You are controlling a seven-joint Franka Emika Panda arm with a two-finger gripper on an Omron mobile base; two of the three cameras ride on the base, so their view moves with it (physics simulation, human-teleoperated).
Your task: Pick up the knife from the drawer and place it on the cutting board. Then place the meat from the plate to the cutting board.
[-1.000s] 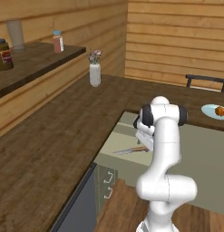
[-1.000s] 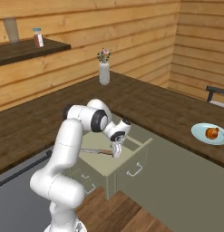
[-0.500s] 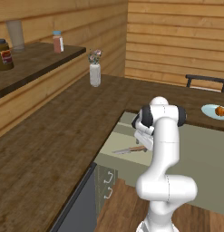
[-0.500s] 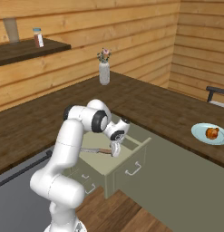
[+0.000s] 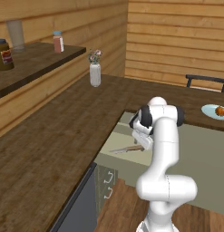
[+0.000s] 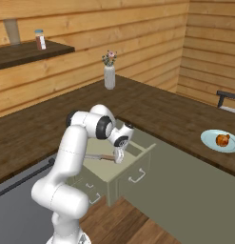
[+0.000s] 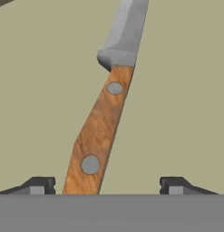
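The knife (image 7: pixel 100 127) lies flat on the beige floor of the open drawer (image 6: pixel 143 143), its wooden handle toward me and its grey blade (image 7: pixel 127 27) pointing away. My gripper (image 7: pixel 106 186) hangs low inside the drawer, open, one fingertip on either side of the handle's end and not touching it. From the base the gripper (image 5: pixel 141 141) (image 6: pixel 120 155) stands right over the knife (image 5: pixel 126 149) (image 6: pixel 97 156). The pale blue plate (image 6: pixel 210 138) (image 5: pixel 208 110) sits far right on the counter with the meat (image 6: pixel 222 140) (image 5: pixel 220 110) on it. The cutting board is out of view.
A white vase of flowers (image 5: pixel 95 72) (image 6: pixel 109 74) stands on the wooden counter behind the drawer. A shelf (image 5: pixel 36 54) at upper left carries jars. A grey panel with a black bar handle (image 6: pixel 19 181) is left of the drawer stack. A dark frame (image 5: pixel 206 79) stands near the plate.
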